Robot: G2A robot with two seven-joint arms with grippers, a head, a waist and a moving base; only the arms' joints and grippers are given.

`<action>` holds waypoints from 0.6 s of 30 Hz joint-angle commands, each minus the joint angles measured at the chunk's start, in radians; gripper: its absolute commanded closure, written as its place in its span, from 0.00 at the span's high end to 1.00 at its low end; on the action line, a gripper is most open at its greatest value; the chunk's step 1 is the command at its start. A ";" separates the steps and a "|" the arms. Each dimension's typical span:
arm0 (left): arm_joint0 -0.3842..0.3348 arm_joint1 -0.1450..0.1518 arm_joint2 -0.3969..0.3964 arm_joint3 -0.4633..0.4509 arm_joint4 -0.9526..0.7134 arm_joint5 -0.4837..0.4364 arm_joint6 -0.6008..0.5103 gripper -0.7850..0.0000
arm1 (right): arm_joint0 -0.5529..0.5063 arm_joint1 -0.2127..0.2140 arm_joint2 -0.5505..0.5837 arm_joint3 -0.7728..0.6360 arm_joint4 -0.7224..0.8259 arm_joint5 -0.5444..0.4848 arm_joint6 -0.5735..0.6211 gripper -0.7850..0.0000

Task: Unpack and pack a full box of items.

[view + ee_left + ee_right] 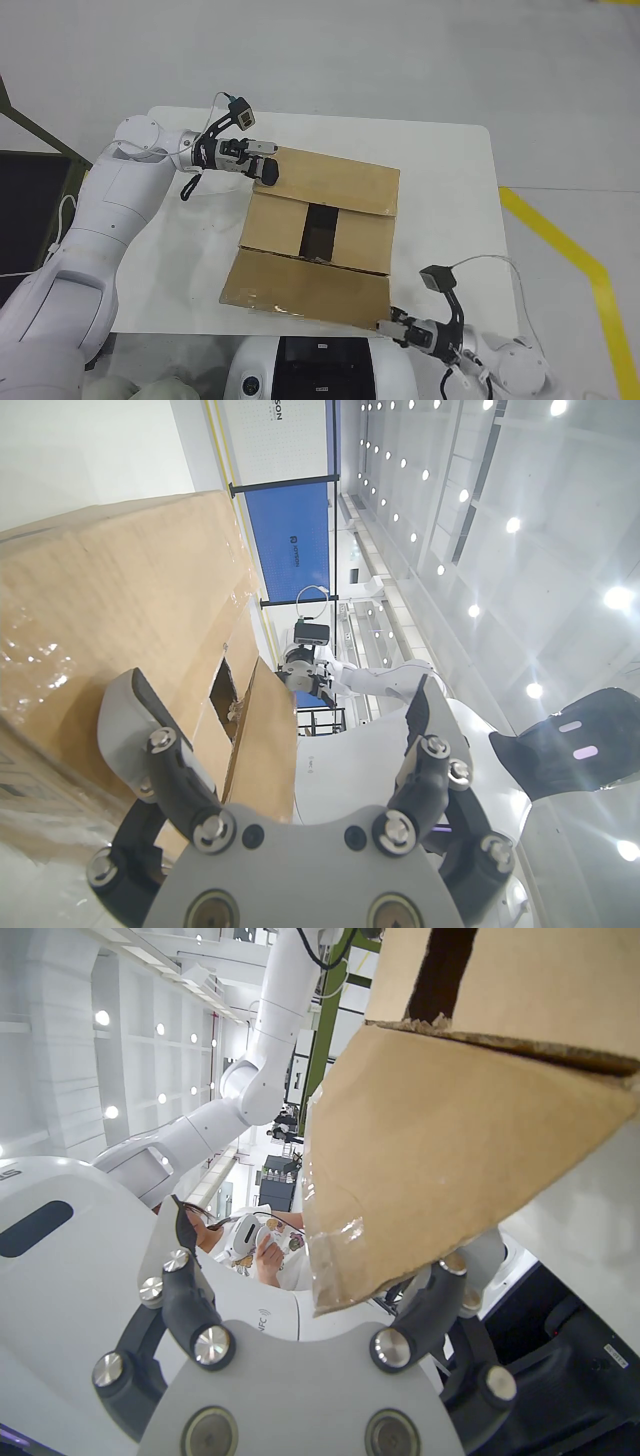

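Box (275, 225) is set on the bench (450, 200), far outer flap folded in, near one splayed. The left gripper (268, 170) is held spread beside the far flap (335, 180), the right gripper (384, 326) spread around the corner of the near flap (300, 285). A flap could be torn, or the box dragged, if pinched off-edge.

White rectangular counter (440, 160) with rounded corners, set on pale grey floor (400, 50). Off the counter's left edge, black open-topped bin (25, 200) framed by olive-green metal bars (30, 128). Beyond the counter's right edge, angled yellow floor stripe (555, 235). From the left wrist view: blue wall panel (295, 545) behind black horizontal rails (282, 486), under rows of round white ceiling lights (425, 475).
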 commanded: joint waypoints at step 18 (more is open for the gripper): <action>0.000 0.000 0.000 0.000 0.000 0.000 0.000 1.00 | 0.126 -0.007 -0.007 0.045 -0.040 -0.083 -0.152 1.00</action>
